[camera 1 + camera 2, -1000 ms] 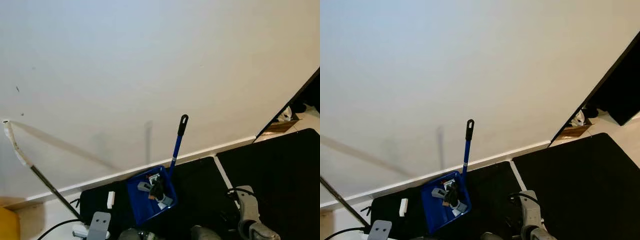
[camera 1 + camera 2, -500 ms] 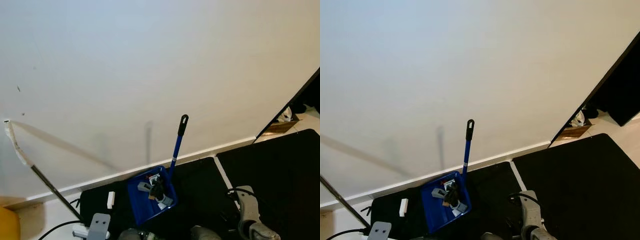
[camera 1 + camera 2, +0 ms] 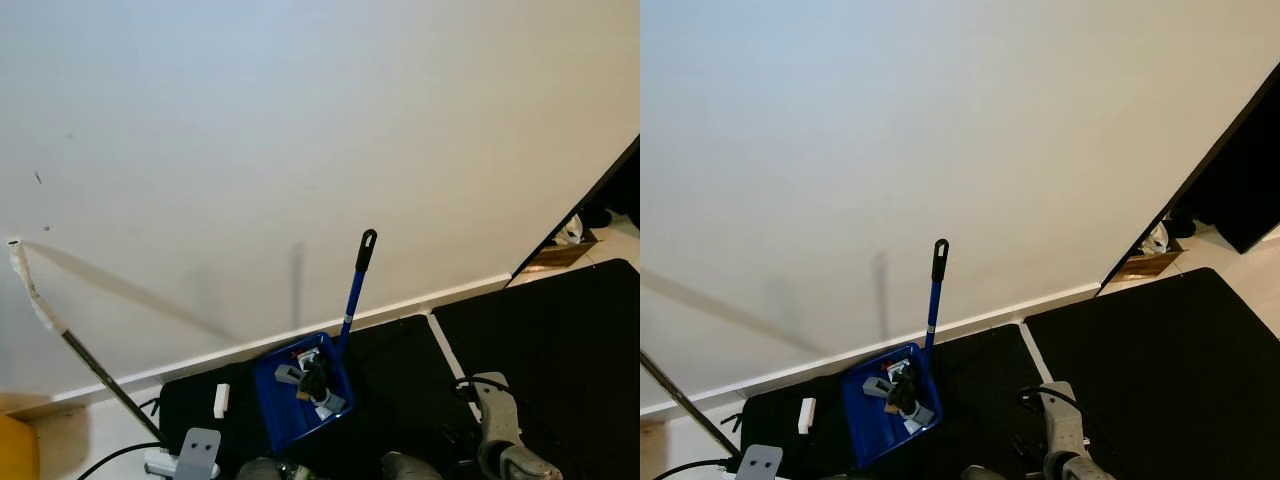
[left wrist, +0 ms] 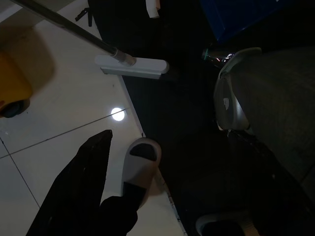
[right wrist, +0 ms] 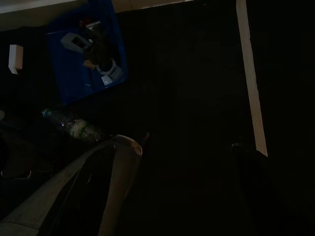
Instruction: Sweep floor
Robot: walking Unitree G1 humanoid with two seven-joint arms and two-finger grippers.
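1. On your left, nothing is moving since a second ago: the broom (image 3: pixel 70 345) is still leaning on the wall, its head (image 4: pixel 131 66) resting across the edge of the black mat.
2. The left gripper (image 4: pixel 74 187) is hanging idle; you cannot tell its finger state.
3. The blue dustpan (image 3: pixel 300 390) is sitting on the black mat (image 3: pixel 400 380) by the wall, already holding debris.
4. The right gripper (image 5: pixel 93 187) is hanging idle too, finger state unclear, so sweeping is stalling.
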